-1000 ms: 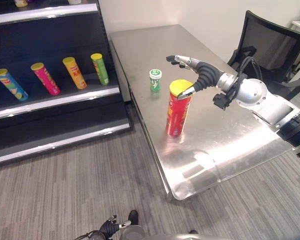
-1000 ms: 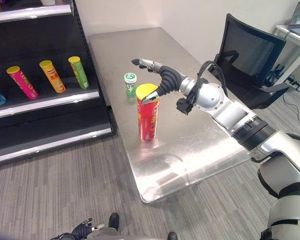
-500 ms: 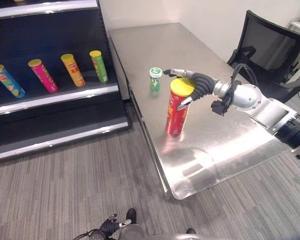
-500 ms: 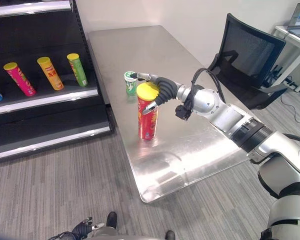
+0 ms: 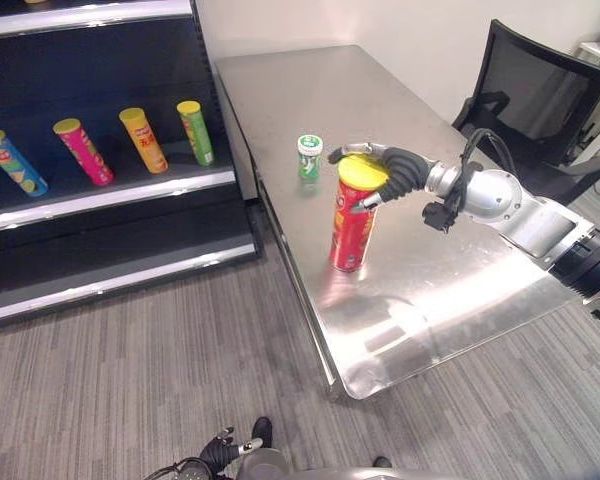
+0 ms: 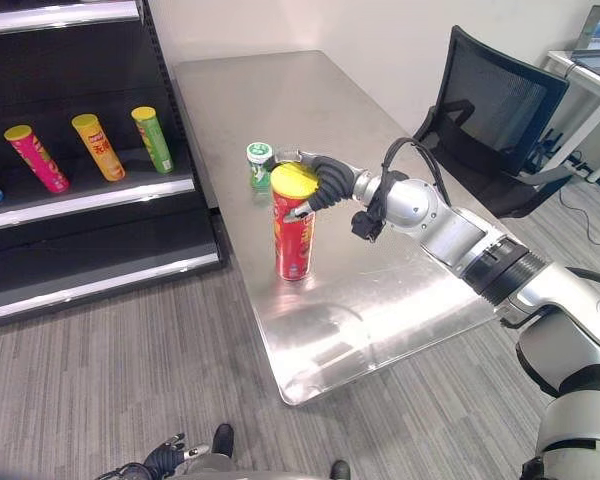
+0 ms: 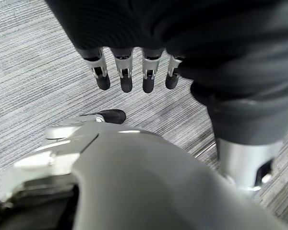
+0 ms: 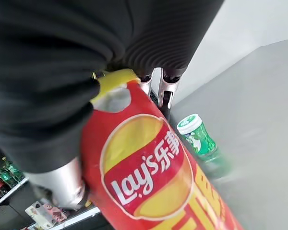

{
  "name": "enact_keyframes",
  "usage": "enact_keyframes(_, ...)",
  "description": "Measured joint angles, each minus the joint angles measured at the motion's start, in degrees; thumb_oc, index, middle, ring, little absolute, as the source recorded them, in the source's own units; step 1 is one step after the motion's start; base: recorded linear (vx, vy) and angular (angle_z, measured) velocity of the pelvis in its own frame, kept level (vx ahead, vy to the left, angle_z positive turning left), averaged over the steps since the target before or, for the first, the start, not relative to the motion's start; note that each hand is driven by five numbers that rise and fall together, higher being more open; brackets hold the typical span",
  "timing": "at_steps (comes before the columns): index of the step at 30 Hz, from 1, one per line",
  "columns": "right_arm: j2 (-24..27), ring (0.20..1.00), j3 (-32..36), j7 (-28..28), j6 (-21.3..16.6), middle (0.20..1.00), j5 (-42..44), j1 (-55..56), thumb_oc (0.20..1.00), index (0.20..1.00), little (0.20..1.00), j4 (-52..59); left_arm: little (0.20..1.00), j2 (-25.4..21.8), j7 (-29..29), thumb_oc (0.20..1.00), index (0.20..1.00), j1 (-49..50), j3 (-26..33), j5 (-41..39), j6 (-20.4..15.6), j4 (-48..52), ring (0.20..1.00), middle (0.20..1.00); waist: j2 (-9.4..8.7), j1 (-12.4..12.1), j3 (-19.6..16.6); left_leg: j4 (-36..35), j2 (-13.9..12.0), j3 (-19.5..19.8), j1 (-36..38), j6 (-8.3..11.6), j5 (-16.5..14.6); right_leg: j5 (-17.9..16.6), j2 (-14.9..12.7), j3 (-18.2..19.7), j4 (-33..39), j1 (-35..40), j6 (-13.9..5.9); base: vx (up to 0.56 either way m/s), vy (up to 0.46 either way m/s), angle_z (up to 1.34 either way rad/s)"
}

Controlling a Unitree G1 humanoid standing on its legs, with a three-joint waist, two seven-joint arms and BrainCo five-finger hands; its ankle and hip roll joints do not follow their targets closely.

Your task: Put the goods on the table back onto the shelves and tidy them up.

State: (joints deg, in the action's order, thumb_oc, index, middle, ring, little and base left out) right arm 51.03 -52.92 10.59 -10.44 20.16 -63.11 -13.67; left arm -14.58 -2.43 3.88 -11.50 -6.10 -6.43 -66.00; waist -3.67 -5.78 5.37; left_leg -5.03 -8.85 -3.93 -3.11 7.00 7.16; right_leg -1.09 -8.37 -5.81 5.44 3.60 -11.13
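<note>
Left hand (image 7: 129, 76) hung idle at frame bottom, fingers straight, holding nothing. Frame centre: red chip can (image 5: 353, 225) stood upright on table (image 5: 460, 280), right hand (image 5: 385, 170) wrapped round its yellow-lidded top. Squeeze firmly, lift straight; small green tub (image 5: 309, 157) just beyond. Upper left: shelf (image 5: 110, 195) carried 4 cans.
</note>
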Motion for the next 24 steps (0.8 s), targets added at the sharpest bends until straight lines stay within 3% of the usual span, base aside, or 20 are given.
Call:
enact_keyframes(8,0.24,0.200,0.55,-0.42,0.13,0.200,-3.17,-0.11,0.200,0.200,0.200,-0.52,1.000,-0.25,0.02,1.000,1.000,0.02,0.12,0.00,0.03,0.02,1.000,1.000,-0.09,0.10,0.03,0.00,-0.01,-0.10,0.10,0.00,0.00,-0.10,0.00,0.16,0.00,-0.01,0.13,0.00,-0.004,0.00)
enact_keyframes(15,6.02,0.200,3.50,-1.15,0.16,0.200,-7.00,1.53,0.200,0.200,0.200,4.30,1.000,-1.01,0.14,1.000,1.000,0.11,0.35,0.01,0.10,0.18,1.000,1.000,0.03,0.56,0.35,0.01,-0.03,-0.22,0.30,-0.01,0.00,-0.12,0.00,0.35,-0.01,0.05,0.16,0.00,-0.027,-0.01)
enact_keyframes(17,7.68,0.200,7.06,-1.94,0.04,0.200,-7.93,3.24,0.200,0.200,0.200,6.99,1.000,-0.94,0.17,1.000,1.000,0.03,0.43,0.02,0.11,0.30,1.000,1.000,0.26,0.76,0.48,0.02,-0.05,-0.26,0.39,-0.01,0.00,-0.12,0.00,0.38,-0.01,0.11,0.17,0.00,-0.059,0.00)
enact_keyframes(18,9.94,0.200,12.43,-2.85,0.03,0.200,-9.21,6.39,0.200,0.200,0.200,11.78,1.000,-0.86,0.19,1.000,1.000,0.13,1.27,0.02,0.14,0.76,1.000,1.000,0.43,0.78,0.65,0.01,-0.02,-0.20,0.42,-0.01,0.00,-0.09,0.00,0.32,-0.01,0.22,0.12,0.00,-0.085,-0.01)
enact_keyframes(24,11.61,0.200,25.04,-8.81,-3.45,0.200,-14.07,10.19,0.200,0.200,0.200,21.11,1.000,-0.68,0.94,1.000,1.000,0.56,2.73,0.05,0.19,1.55,1.000,1.000,1.86,1.01,1.49,0.04,-0.05,0.04,1.47,0.02,0.12,0.55,0.12,0.27,0.00,1.43,-0.37,-0.03,-0.101,0.02)
